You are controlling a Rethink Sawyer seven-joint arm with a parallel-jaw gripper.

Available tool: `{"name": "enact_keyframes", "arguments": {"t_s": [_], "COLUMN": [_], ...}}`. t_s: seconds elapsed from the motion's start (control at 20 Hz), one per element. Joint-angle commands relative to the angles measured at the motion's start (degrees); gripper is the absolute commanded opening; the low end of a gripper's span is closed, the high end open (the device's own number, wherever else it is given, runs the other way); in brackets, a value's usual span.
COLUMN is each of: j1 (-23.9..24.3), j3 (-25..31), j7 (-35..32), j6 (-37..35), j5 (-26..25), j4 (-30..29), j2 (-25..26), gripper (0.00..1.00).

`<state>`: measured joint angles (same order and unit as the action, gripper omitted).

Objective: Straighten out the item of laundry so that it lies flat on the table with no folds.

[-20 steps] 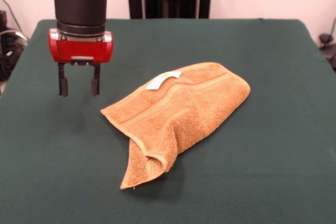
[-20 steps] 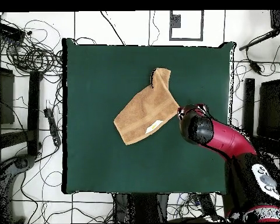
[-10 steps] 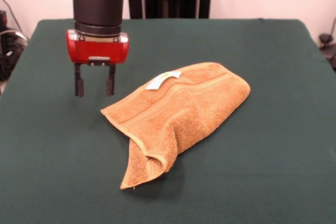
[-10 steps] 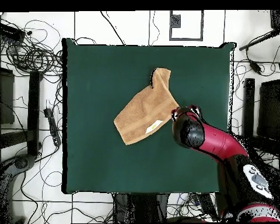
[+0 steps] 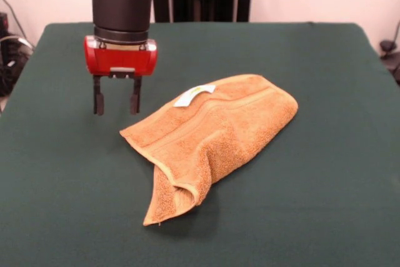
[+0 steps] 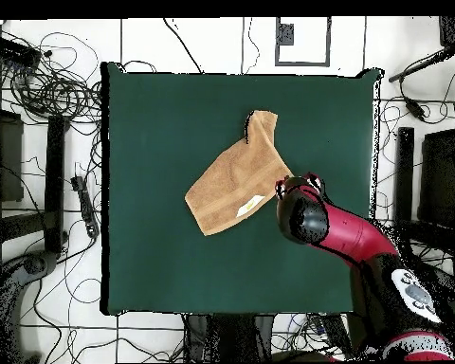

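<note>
A small orange-tan terry towel [image 5: 209, 139] lies folded over on itself near the middle of the dark green felt-covered tabletop [image 5: 325, 186], running diagonally. One narrow end is bunched and doubled toward the camera in the front view, and a small white tag [image 5: 193, 95] shows on its far edge. The red and black arm's pincer [image 5: 116, 97] hangs just beside that tagged corner, its two dark fingers [image 5: 99, 98] parted, holding nothing and clear of the cloth.

The orange-tan terry towel [image 5: 215, 132] lies folded over near the middle of the dark green bench [image 5: 325, 204], a small white tag [image 5: 194, 95] on top, one narrow bunched corner trailing off.
</note>
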<state>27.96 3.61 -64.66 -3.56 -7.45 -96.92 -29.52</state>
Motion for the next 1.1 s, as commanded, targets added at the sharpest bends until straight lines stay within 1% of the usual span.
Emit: {"name": "enact_keyframes", "arguments": {"t_s": [0.05,0.35,0.45,0.6,0.8,1.1], "j1": [-0.8,-1.0,-0.8,0.8,3.1,3.7], "j3": [5.0,4.7,4.5,5.3,7.2,7.8], "j7": [-12.5,-12.5,-12.3,-11.7,-11.5,-12.1], "j6": [2.7,3.3,4.1,8.6,12.6,14.3], "j5": [-0.8,-0.9,-1.3,-3.6,-5.9,-7.0], "j4": [-4.4,-4.1,-3.9,-3.1,-1.9,-0.6], "j2": [5.1,6.0,7.4,11.1,15.0,17.0], "gripper": [1.00,1.00,1.00,1.00,1.00,1.00]}}
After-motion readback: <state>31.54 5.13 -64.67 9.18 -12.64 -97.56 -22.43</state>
